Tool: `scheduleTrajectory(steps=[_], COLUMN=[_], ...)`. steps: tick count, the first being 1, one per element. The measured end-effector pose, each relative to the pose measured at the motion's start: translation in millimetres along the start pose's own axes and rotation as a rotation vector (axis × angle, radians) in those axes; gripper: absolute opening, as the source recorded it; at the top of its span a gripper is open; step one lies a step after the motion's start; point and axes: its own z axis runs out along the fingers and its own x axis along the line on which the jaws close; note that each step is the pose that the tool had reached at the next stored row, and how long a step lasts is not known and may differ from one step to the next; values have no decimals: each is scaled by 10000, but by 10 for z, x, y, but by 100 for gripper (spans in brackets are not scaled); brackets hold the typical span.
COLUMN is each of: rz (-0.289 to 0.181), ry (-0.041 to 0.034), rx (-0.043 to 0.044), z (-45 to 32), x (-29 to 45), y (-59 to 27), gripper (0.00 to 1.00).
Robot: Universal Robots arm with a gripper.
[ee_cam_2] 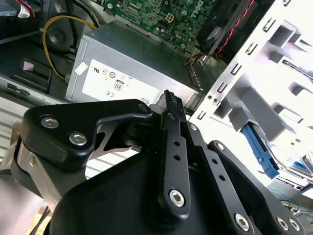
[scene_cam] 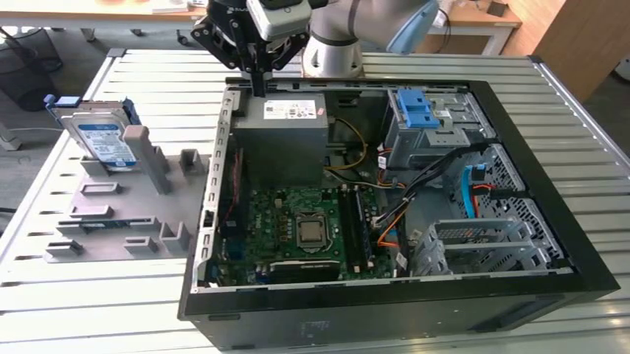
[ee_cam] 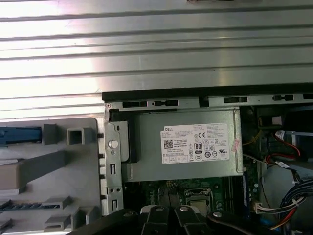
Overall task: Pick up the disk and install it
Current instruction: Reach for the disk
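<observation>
An open black computer case is laid on a slatted metal surface. Inside it, a grey power-supply box with a white sticker is seen next to a green motherboard. A bright blue latch piece is mounted nearby. A grey moulded fixture is placed beside the case, at the exterior view's left.

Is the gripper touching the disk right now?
Apart. In the exterior view the gripper hangs over the power supply inside the case, while the disk stands in the grey holder at that view's left.
</observation>
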Motion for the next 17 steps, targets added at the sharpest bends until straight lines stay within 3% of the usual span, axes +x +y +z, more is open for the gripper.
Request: scheduleTrajectory(steps=[17], rz=[1], ry=[3], rx=[0], z=[16], x=[181], y=[37], gripper=[11])
